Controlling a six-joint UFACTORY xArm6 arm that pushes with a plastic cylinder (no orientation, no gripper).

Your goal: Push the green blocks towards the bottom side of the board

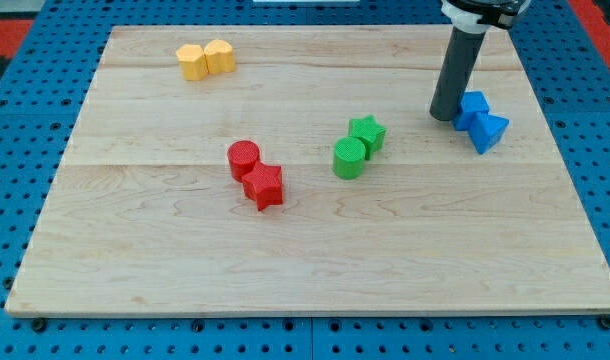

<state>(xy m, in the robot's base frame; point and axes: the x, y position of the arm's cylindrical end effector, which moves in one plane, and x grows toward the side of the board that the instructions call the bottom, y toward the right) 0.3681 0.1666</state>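
Eight small blocks are seen on the wooden board (315,260), gathered in four pairs. Two green blocks lie near the middle, slightly to the right: a green cylinder (349,158) sits nearer, and a green star (368,133) touches it on its far right side. Both are well apart from the near edge of the board. To their left, a red cylinder (244,158) is pressed against a red star (264,186), which lies just nearer and to the right. At the far left, a yellow block (192,62) and a second yellow block (220,56) are set side by side, touching; their exact shapes cannot be made out. At the far right, a blue cube (473,107) and a blue triangular block (488,130) are packed together. No jaws are carried by the arm, so nothing is clamped: only a dark rod is shown, and my tip (443,116) is placed on the board just left of the blue cube, seemingly touching it, well apart from the green pair.
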